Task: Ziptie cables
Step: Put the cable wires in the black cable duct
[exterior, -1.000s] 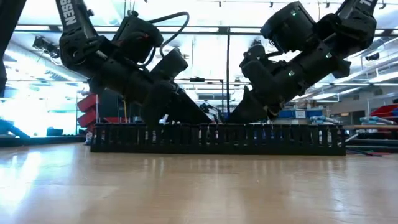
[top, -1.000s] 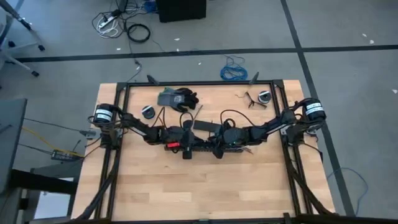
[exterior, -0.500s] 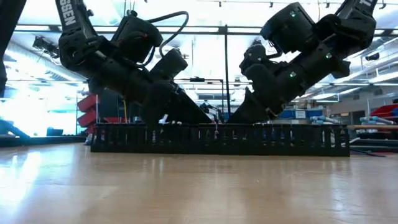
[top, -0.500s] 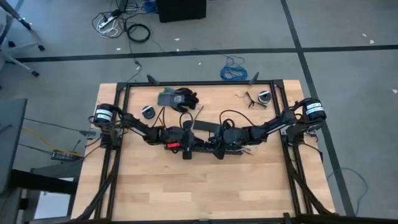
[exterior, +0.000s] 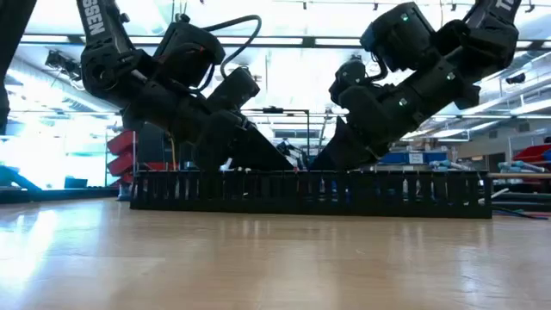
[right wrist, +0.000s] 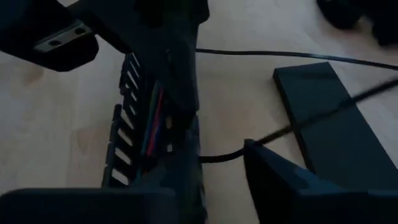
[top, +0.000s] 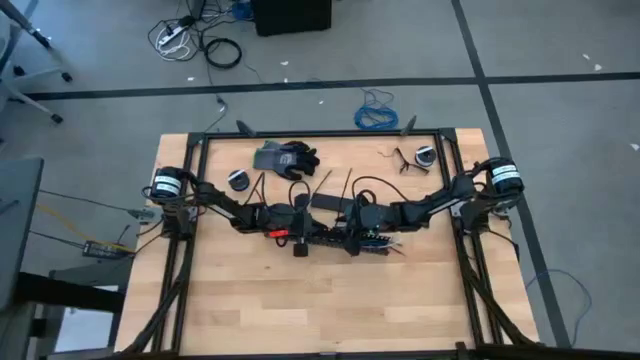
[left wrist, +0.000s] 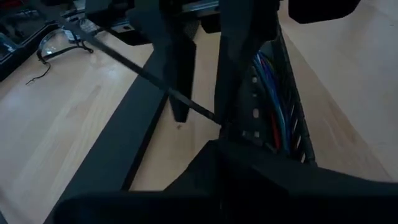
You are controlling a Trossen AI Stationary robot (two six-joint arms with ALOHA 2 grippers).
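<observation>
Both claws meet over the slotted duct (exterior: 310, 193) at mid-table, where the cables (left wrist: 280, 112) lie inside it — seemingly the threading step. The left claw (left wrist: 202, 115) pinches a ziptie (left wrist: 134, 65); the right claw (right wrist: 221, 158), fingers apart, straddles the duct wall. Next: feed the tie's tail under the bundle

Both arms are hiding most of the cables (left wrist: 273, 93) in the slotted black duct (exterior: 310, 193) from above, w/ only short coloured bits showing btwn its fingers, and gripper (top: 350, 238) fingertips are too buried to judge.
</observation>
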